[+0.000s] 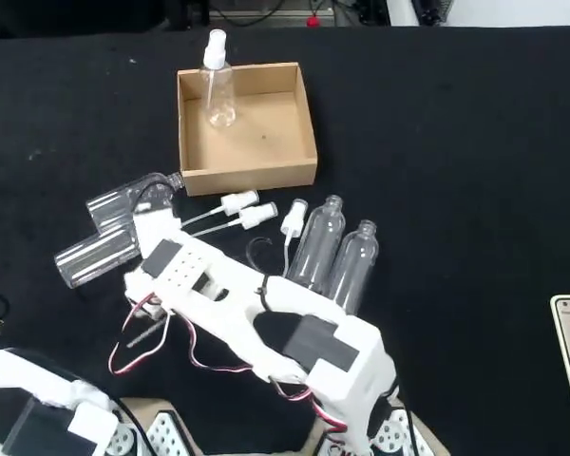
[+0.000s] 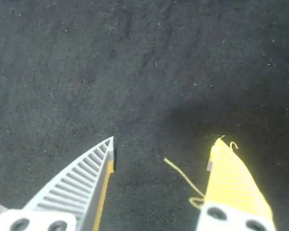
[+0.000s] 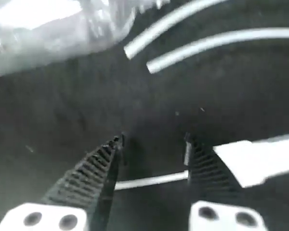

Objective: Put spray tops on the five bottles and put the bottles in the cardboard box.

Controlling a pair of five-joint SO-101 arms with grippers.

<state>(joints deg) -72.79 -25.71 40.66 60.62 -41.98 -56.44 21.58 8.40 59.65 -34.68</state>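
The cardboard box (image 1: 299, 171) sits at upper centre of the high view, with one capped bottle (image 1: 218, 95) inside it. Left of centre, two bare bottles (image 1: 95, 255) lie partly hidden by the right arm (image 1: 228, 294). Two more bottles (image 1: 318, 242) lie at centre beside three loose spray tops (image 1: 239, 201). The right gripper (image 3: 153, 140) is spread open with a thin white tube (image 3: 149, 181) crossing between its jaws; whether they touch is unclear. The left gripper (image 2: 164, 142) gapes over the black table (image 2: 135, 57).

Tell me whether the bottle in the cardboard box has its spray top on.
On: a white spray top caps the bottle in the cardboard box.
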